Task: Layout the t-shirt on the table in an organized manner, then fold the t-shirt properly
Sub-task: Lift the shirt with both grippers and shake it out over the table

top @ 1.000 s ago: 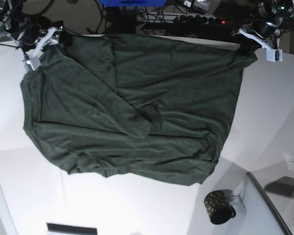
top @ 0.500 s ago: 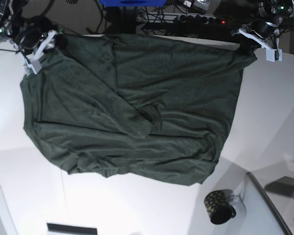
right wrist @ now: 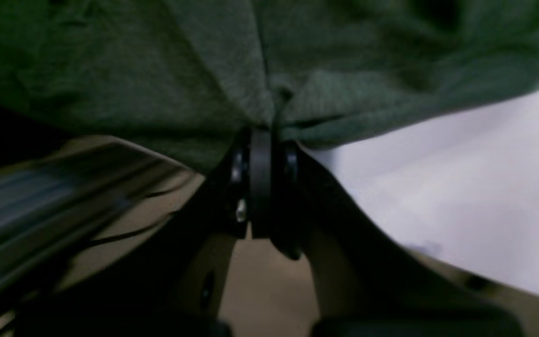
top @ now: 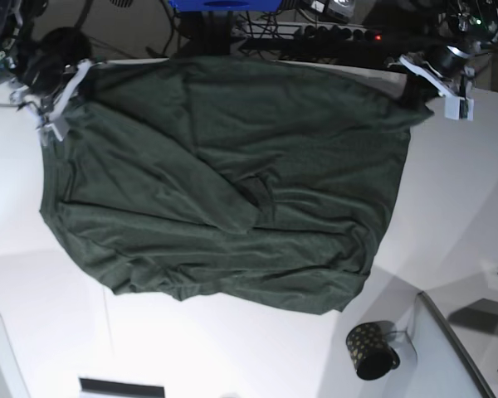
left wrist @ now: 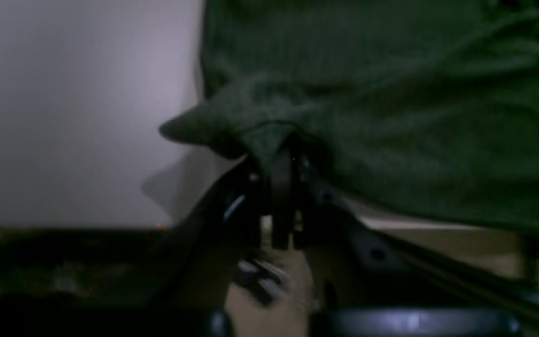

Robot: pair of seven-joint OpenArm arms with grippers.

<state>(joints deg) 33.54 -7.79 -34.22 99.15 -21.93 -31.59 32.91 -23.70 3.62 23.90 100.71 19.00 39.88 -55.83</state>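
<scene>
Base looks down from above; wrist views sit close, sharing the t-shirt (top: 232, 182)

left gripper (left wrist: 284, 154) clamped on t-shirt (top: 232, 182) corner, right gripper (right wrist: 269, 126) pinching opposite corner, both arms at far edge

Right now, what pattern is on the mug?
The mug is dark with small gold dots, clearest in the base view.

I get even overhead light in the base view, glaring off the table (top: 232, 356) below the t-shirt (top: 232, 182); the mug (top: 370, 349) throws a soft shadow beside it. Both wrist views are dim, blurred, and smeared below the cloth.
</scene>
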